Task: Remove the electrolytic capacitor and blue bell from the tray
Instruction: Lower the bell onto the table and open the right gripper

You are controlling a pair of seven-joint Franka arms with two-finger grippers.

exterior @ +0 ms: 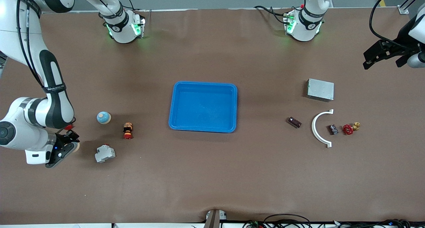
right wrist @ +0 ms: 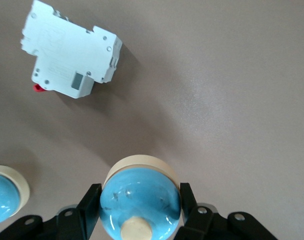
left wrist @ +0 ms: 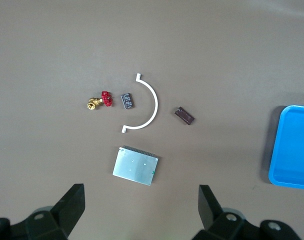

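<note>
Right hand point(right wrist: 140, 210) clamps the blue bell point(right wrist: 140, 199) beside the breaker point(right wrist: 69, 56); left hand point(left wrist: 142, 210), fingers apart, hangs above the capacitor point(left wrist: 183, 116).

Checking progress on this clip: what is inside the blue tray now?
Nothing shows inside the blue tray; its whole floor is bare. The bell sits between the right gripper fingers, and the capacitor lies on the table.

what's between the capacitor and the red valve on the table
The white curved bracket and a small dark module lie between capacitor and valve, clear in the front view.
</note>
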